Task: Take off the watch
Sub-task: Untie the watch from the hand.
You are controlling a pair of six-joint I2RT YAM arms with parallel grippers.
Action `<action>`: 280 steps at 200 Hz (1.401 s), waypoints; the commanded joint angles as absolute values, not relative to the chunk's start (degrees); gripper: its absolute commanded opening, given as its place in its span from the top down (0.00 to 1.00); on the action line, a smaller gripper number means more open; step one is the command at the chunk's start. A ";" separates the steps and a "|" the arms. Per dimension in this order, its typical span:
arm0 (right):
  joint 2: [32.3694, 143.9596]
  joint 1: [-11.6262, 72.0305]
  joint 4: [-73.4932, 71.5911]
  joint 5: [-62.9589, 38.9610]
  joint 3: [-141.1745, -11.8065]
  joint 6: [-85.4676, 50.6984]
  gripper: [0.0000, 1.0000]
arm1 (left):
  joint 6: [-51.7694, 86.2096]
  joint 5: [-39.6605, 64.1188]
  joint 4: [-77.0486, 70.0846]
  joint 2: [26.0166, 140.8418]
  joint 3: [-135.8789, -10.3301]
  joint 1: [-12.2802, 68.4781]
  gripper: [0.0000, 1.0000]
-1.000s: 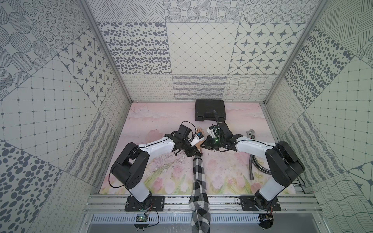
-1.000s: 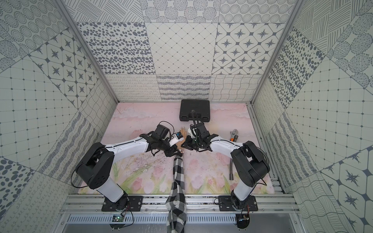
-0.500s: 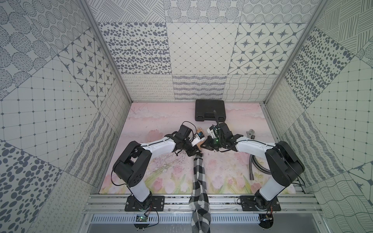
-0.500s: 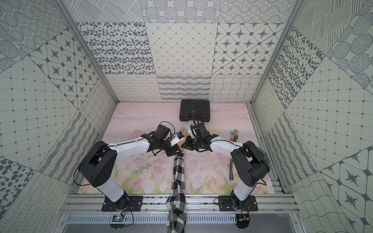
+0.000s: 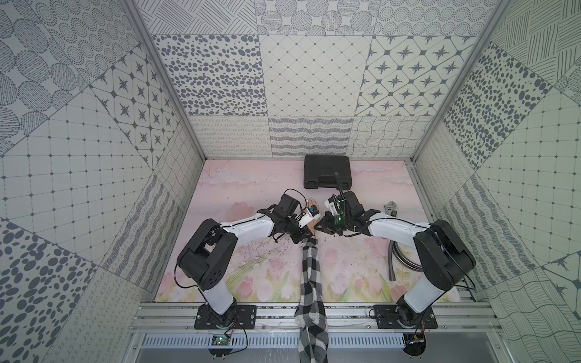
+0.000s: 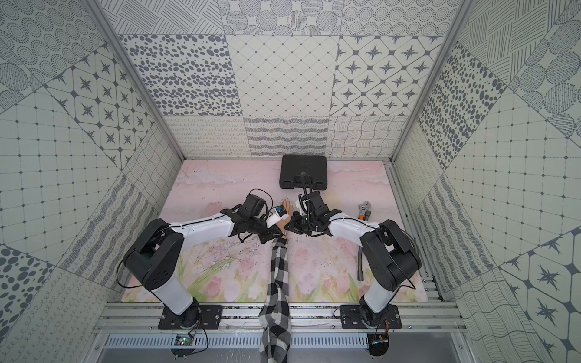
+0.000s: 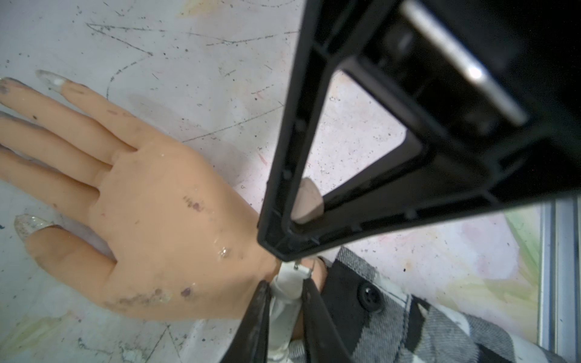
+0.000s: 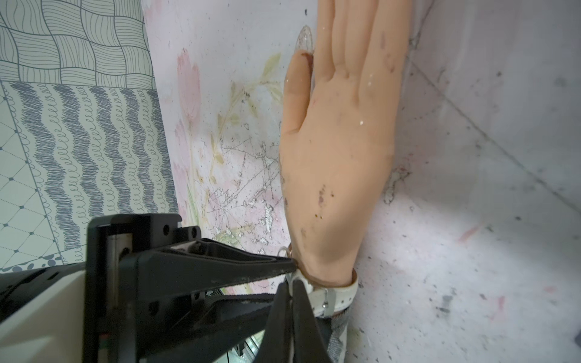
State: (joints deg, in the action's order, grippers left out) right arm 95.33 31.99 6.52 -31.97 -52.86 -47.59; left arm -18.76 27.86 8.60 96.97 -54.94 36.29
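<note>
The mannequin hand [image 7: 163, 220] lies palm up on the mat, its wrist going into a black-and-white plaid sleeve [image 5: 309, 273]. The watch [image 8: 336, 294] sits on that wrist, showing only its pale strap and buckle; the dial is hidden. In the left wrist view my left gripper [image 7: 287, 301] is closing on the watch strap [image 7: 289, 283] at the wrist. From the opposite side my right gripper [image 8: 292, 301] pinches the strap's edge with its jaws pressed together. In both top views the two grippers [image 5: 306, 234] [image 6: 290, 224] meet over the wrist.
A shut black case [image 5: 327, 176] stands at the back of the mat. A metal wrench [image 5: 390, 208] and a grey hose [image 5: 391, 261] lie on the right, near the right arm. Patterned walls close in three sides.
My left gripper's jaws are closing onto the watch strap. Both arms have stayed almost where they were, and the right gripper is shut as before.
</note>
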 commanded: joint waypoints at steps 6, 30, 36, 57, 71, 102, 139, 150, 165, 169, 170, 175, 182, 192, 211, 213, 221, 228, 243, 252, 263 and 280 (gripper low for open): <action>92.93 30.49 5.01 -32.08 -50.86 -47.55 1.00 | -18.68 27.68 11.46 97.83 -54.62 36.59 0.82; 92.60 29.02 5.26 -31.82 -49.21 -46.89 1.00 | -18.63 27.92 11.81 98.33 -54.78 36.59 0.86; 92.63 28.77 5.44 -31.72 -48.86 -46.63 1.00 | -18.59 27.95 11.94 98.43 -54.97 36.62 0.86; 93.04 28.43 6.59 -30.52 -47.96 -45.24 1.00 | -18.46 28.21 12.07 98.87 -54.93 36.60 0.87; 93.59 28.42 8.18 -29.12 -47.70 -43.85 1.00 | -18.13 28.47 12.08 99.20 -54.86 36.62 0.87; 95.66 28.55 10.68 -26.56 -47.33 -41.46 1.00 | -17.49 29.08 11.87 99.75 -54.68 36.65 0.89; 99.36 29.63 15.00 -23.61 -49.22 -39.16 1.00 | -16.88 29.44 11.50 100.00 -54.46 36.65 0.89; 100.39 30.29 16.07 -22.88 -50.02 -38.70 1.00 | -16.77 29.53 11.47 100.11 -54.44 36.60 0.89; 101.85 30.99 16.93 -22.52 -51.19 -38.32 1.00 | -16.69 29.61 11.30 100.28 -54.35 36.70 0.89; 102.13 31.02 16.70 -22.79 -51.26 -38.31 1.00 | -16.59 29.62 11.27 100.32 -54.32 36.66 0.89; 102.18 31.02 16.65 -22.91 -51.25 -38.32 1.00 | -16.60 29.62 11.26 100.34 -54.36 36.65 0.89; 102.36 31.03 15.96 -23.44 -51.23 -38.50 1.00 | -16.53 29.62 11.20 100.43 -54.37 36.72 0.89; 102.27 31.06 15.09 -23.97 -51.02 -38.97 1.00 | -16.44 29.62 11.30 100.59 -54.46 36.73 0.89; 101.80 31.13 13.36 -25.01 -50.55 -39.52 1.00 | -16.34 29.71 11.32 100.68 -54.51 36.68 0.89; 100.13 31.11 10.31 -27.75 -49.91 -40.73 1.00 | -16.02 29.63 11.09 100.64 -54.41 36.70 0.90; 99.87 31.05 10.00 -27.94 -49.79 -40.88 1.00 | -15.91 29.51 11.03 100.64 -54.38 36.71 0.90; 98.86 31.11 9.12 -28.75 -49.57 -41.76 1.00 | -15.40 29.16 10.62 100.37 -54.32 36.69 0.90; 97.97 31.10 8.82 -29.23 -49.66 -42.15 1.00 | -14.78 28.90 10.02 99.91 -54.31 36.69 0.89; 95.92 31.11 8.74 -29.80 -50.10 -43.01 1.00 | -11.89 27.87 8.39 98.37 -54.26 36.61 0.87; 94.75 31.07 9.32 -29.79 -50.62 -43.01 1.00 | -9.78 26.50 6.90 96.96 -54.04 36.56 0.87; 93.53 31.04 10.09 -29.62 -51.28 -43.11 1.00 | -6.84 24.62 4.62 94.90 -53.48 36.39 0.86; 92.26 31.02 11.06 -29.40 -52.28 -43.15 1.00 | -2.41 20.88 2.89 92.28 -53.08 36.28 0.78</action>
State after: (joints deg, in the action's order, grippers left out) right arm 95.53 30.57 11.75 -27.62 -50.19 -42.26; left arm -12.45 28.36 5.21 96.57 -53.91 36.38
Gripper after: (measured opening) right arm 0.058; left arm 0.170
